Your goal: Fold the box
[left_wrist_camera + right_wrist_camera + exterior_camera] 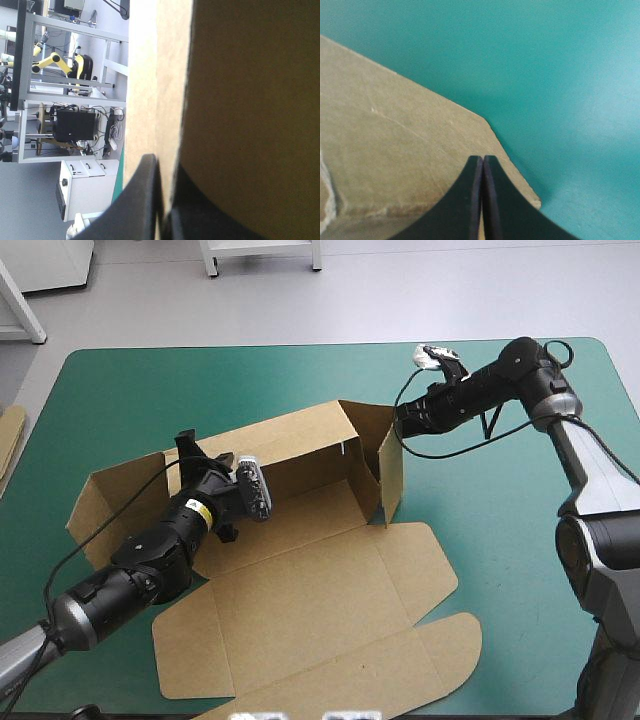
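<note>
- Judging by its look, the box is light, stiff board that should bend cleanly only along its creases. It will likely slide on the teal-green worktop if pushed low, and its thin edges could buckle.
- It lies mid-worktop, with the far wall and right end wall raised. The lid is flat toward the near edge.
- The left gripper has its jaws closed at the far wall's top edge, toward its left end. The wrist view shows the board just beyond them.
- The right gripper has its jaws together. The tip is at the top of the right end wall and seems to press it rather than pinch it.
- The best holds are probably the wall tops close to a crease, not mid-span or on the cut tabs.
- There is open worktop right of and beyond the box, while the lid fills the near side.
- Spare board shows at the left edge, well apart.
</note>
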Controlling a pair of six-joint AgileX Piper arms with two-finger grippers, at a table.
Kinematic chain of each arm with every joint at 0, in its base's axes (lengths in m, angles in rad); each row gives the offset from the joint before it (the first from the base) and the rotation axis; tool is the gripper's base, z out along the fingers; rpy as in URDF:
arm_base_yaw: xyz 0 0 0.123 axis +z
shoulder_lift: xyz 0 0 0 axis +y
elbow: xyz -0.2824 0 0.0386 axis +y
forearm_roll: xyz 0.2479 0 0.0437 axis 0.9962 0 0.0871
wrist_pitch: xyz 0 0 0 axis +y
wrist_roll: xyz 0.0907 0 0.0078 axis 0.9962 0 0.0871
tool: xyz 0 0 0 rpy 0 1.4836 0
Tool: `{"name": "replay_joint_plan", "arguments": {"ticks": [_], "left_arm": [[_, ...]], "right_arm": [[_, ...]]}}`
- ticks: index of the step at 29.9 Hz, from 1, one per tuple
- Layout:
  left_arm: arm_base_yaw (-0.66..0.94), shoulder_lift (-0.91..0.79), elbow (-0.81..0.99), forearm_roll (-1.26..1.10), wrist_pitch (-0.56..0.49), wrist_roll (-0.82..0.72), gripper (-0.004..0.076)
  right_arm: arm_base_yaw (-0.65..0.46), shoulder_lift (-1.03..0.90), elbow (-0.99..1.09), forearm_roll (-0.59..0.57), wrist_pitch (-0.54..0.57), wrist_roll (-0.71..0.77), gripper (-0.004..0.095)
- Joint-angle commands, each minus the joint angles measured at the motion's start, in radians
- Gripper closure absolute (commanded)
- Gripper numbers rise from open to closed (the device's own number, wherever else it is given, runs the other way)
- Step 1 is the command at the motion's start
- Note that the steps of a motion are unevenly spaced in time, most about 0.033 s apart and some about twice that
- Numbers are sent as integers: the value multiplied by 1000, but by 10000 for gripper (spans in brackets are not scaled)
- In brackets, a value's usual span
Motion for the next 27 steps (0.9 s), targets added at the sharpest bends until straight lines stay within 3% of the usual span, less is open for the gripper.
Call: {"name": "replay_joint_plan", "arguments": {"ticks": [1, 9, 13, 20, 27], "left_arm": [[0, -11, -5, -61, 48, -37, 733], [0, -11, -5, -68, 44, -41, 733], [0, -11, -5, -68, 44, -41, 733], [0, -11, -5, -70, 44, -68, 733], [0, -11, -5, -70, 44, -68, 733]], "right_arm": [[-5, -112, 47, 85, -57, -80, 912], [-11, -165, 211, 263, -91, -338, 911], [-11, -200, 284, 280, -173, -428, 911], [-11, -324, 460, 407, -314, -655, 911], [-11, -343, 581, 522, -278, -795, 911]]}}
